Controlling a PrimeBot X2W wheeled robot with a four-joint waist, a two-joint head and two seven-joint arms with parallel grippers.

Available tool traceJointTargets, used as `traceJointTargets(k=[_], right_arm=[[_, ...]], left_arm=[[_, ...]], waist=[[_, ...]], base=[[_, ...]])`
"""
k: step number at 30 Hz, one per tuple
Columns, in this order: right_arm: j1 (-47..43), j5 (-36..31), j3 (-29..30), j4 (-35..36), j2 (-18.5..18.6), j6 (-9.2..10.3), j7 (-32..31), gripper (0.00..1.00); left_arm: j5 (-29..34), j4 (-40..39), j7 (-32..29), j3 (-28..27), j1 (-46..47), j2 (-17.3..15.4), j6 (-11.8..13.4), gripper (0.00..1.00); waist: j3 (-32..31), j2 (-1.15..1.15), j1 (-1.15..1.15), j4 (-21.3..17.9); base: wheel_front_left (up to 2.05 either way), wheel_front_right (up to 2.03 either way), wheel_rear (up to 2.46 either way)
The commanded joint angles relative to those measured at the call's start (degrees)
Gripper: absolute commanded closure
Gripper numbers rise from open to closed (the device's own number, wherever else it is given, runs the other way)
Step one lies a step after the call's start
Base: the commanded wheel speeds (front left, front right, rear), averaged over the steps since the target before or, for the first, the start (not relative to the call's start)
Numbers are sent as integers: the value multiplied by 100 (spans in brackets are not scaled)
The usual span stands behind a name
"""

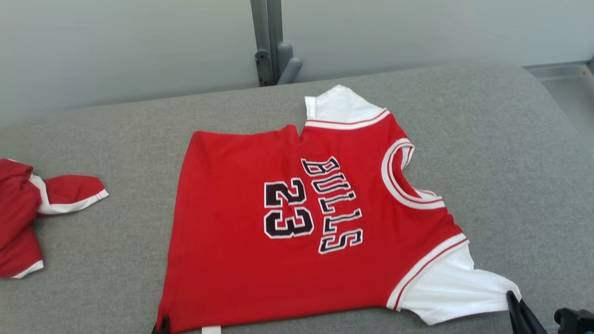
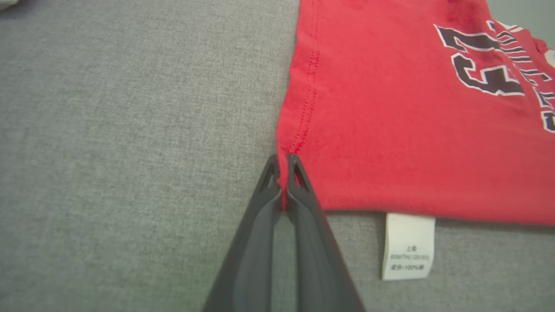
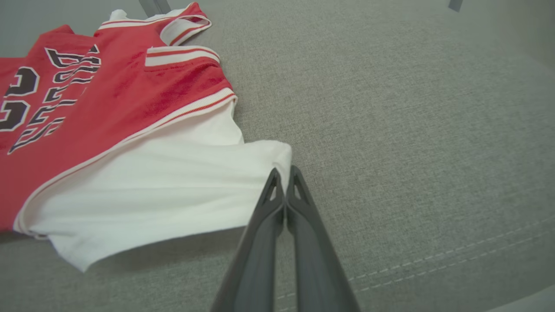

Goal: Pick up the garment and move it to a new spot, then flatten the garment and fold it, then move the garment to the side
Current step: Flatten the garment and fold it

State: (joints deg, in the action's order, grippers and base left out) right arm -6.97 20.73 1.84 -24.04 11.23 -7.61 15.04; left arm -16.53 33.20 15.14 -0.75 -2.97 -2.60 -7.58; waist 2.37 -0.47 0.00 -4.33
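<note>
The head view looks forward and down over the jersey (image 1: 287, 222) from above. Both wrist views sit low and close: left at its hem corner (image 2: 297, 138), right at its sleeve (image 3: 151, 190). All three share the jersey.

Two long dark-grey fingers made up the left gripper (image 2: 282, 162), smooth and matte, tapering to slim tips, each tip pierced by a small triangular window. The right gripper (image 3: 284, 173) was its twin: same charcoal plastic, same triangular cut-outs. Just beside the white sleeve of the jersey (image 1: 278, 222), a blocky black housing (image 1: 575, 320) showed next to those fingers.
</note>
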Motion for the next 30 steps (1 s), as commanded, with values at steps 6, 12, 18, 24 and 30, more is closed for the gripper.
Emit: traceJointTargets(k=[6,12,18,24,30], right_arm=[[-369,-15,315,115,-21,23,19,100],[-284,27,423,680,-92,22,19,100],[205,108,272,1211,-157,18,18,100],[1036,-70,222,768,-106,17,18,100],[1915,-254,81,270,-53,17,18,100]], left_arm=[[-126,-207,0,44,-518,-60,20,100],[-121,-829,0,76,-604,-57,20,100],[-118,-1265,0,300,-146,-47,19,100],[-43,-897,-1,553,617,-47,18,100],[58,-486,0,524,1391,-45,18,100]], waist=[[-416,47,0,240],[-395,47,0,323],[-244,47,0,365],[73,47,0,398],[528,47,0,421]], base=[[0,0,0],[0,0,0],[0,0,0],[0,0,0],[0,0,0]])
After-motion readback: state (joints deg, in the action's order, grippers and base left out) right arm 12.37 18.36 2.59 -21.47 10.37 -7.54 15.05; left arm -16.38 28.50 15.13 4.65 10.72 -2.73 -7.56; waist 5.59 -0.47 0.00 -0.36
